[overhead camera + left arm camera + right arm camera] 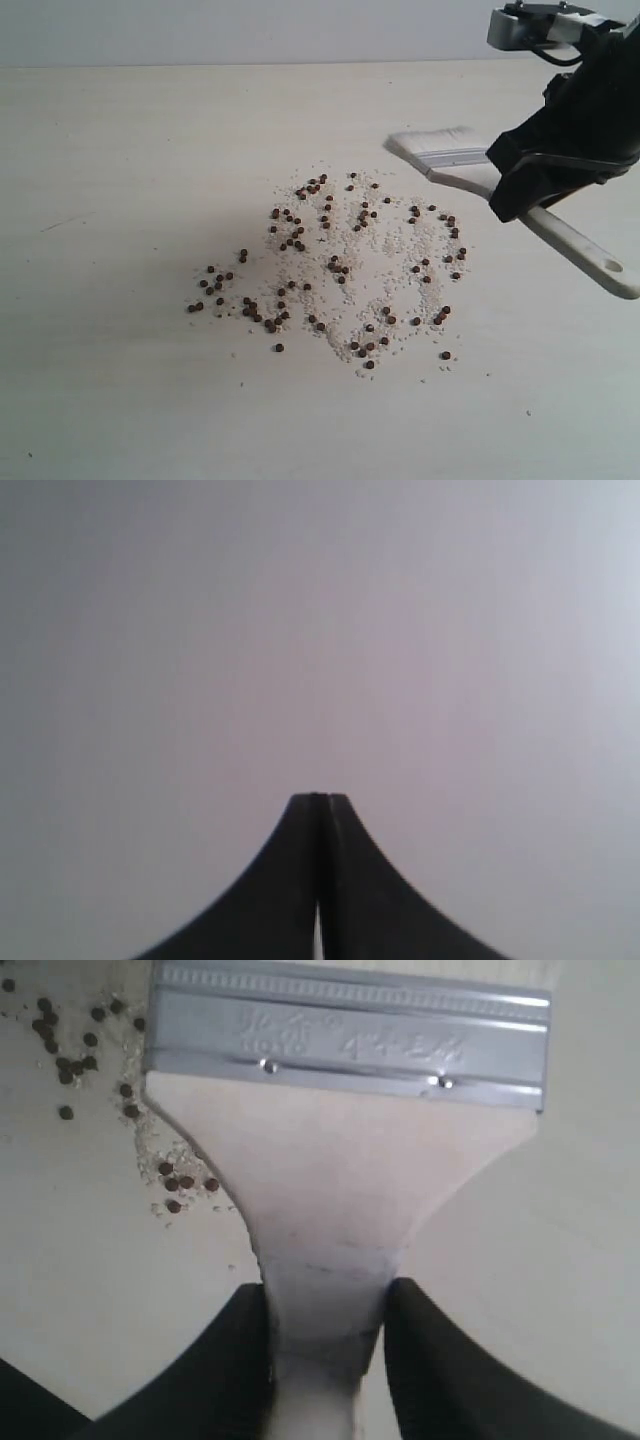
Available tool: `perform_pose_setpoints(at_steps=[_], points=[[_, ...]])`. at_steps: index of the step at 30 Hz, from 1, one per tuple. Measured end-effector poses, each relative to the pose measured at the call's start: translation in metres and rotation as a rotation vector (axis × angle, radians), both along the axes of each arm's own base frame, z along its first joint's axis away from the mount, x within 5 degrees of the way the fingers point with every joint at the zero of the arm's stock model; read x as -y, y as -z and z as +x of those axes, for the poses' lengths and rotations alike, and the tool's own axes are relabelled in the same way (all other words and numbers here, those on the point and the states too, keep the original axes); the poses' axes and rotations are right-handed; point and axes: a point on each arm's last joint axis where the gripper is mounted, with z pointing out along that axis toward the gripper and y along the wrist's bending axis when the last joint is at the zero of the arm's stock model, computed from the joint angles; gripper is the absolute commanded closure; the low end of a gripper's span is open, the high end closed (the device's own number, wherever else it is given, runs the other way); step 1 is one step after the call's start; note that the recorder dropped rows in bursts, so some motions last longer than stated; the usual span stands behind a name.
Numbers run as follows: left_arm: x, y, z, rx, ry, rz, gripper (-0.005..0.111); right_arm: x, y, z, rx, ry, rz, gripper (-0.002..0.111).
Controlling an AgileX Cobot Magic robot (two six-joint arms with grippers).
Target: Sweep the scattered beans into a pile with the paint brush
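pale table (120, 150), right tool (325, 1330) hiding brush (340, 1160) handle

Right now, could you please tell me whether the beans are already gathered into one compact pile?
No, the beans lie scattered widely over the table among whitish grains, with no heap formed.

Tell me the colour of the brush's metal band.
Silver ferrule, clearest in the right wrist view.

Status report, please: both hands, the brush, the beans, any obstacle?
Right hand shut on paint brush handle. Left hand shut, empty. Beans scattered, no pile yet. No obstacle seen.
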Motion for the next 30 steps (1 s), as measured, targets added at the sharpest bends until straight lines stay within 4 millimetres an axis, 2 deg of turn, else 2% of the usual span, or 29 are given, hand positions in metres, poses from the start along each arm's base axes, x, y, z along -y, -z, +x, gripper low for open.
perform_pose_setpoints(at_steps=[3,10,13,17,21,23,26,30], points=[[0.003,-0.003,0.019,-0.115,0.030,0.090,0.107,-0.001,-0.007,0.003,0.016,-0.003,0.005,0.108],[0.015,-0.052,0.082,-0.175,0.242,0.369,0.107,-0.001,-0.009,0.002,0.003,-0.011,0.003,0.108],[0.019,-0.063,0.110,-0.192,0.344,0.535,0.107,-0.001,-0.008,0.001,-0.005,-0.014,0.000,0.108],[0.025,-0.066,0.138,-0.209,0.440,0.697,0.107,0.000,-0.008,0.000,-0.016,-0.017,-0.001,0.108],[0.044,-0.068,0.155,-0.167,0.524,0.890,0.106,0.000,-0.008,-0.001,-0.032,-0.023,-0.005,0.108],[0.057,-0.066,0.161,-0.156,0.537,0.971,0.101,0.001,-0.008,-0.002,-0.040,-0.029,-0.015,0.108],[0.080,-0.059,0.167,-0.128,0.532,1.129,0.083,0.001,-0.008,-0.003,-0.044,-0.034,-0.024,0.108],[0.110,-0.040,0.168,-0.081,0.510,1.382,0.064,0.002,-0.008,-0.003,-0.042,-0.036,-0.030,0.108]])
